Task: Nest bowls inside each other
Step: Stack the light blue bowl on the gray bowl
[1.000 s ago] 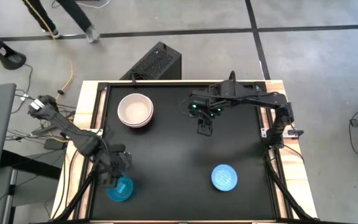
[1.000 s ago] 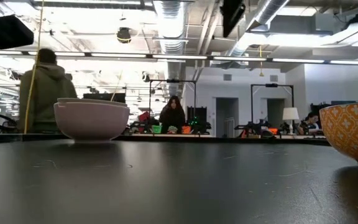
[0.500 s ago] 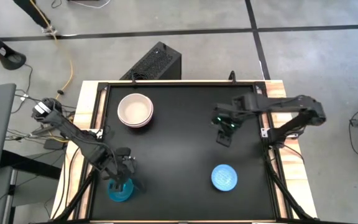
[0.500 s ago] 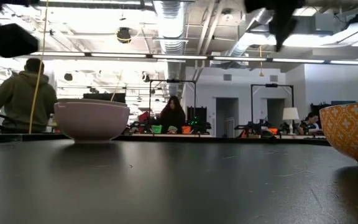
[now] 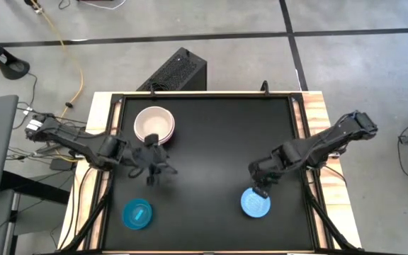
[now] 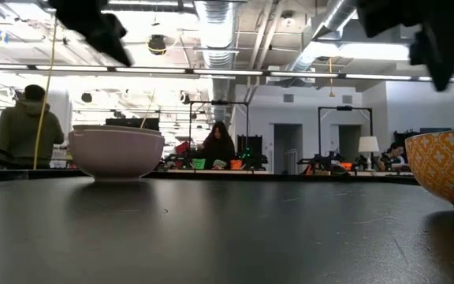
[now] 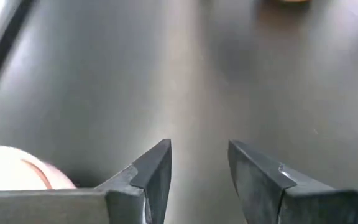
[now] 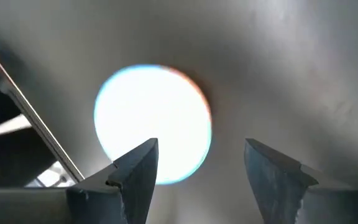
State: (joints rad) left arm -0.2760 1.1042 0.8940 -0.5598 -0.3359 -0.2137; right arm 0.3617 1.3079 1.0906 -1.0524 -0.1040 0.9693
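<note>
A stack of pale bowls (image 5: 154, 125), cream inside with a pink rim below, stands on its base at the far left of the black table; it shows in the low view as the stack (image 6: 117, 151). A teal-blue bowl (image 5: 137, 214) sits near the front left. A light blue bowl (image 5: 256, 202), orange-patterned outside (image 6: 448, 170), sits near the front right. My left gripper (image 5: 156, 172) hovers open between the stack and the teal bowl, holding nothing (image 7: 199, 146). My right gripper (image 5: 261, 190) hangs open just above the light blue bowl (image 8: 154, 124), its fingers clear of it.
A raised frame (image 5: 299, 120) borders the black mat. A black box (image 5: 176, 71) lies on the floor beyond the far edge. The middle of the mat (image 5: 211, 156) is bare. People show in the room behind, in the low view.
My left gripper has left the teal-blue bowl and swung up and toward the far edge, ending beside the stack; the teal bowl stays put. My right gripper has come down and toward the near edge from the far middle, rolling its wrist, to just above the light blue bowl.
</note>
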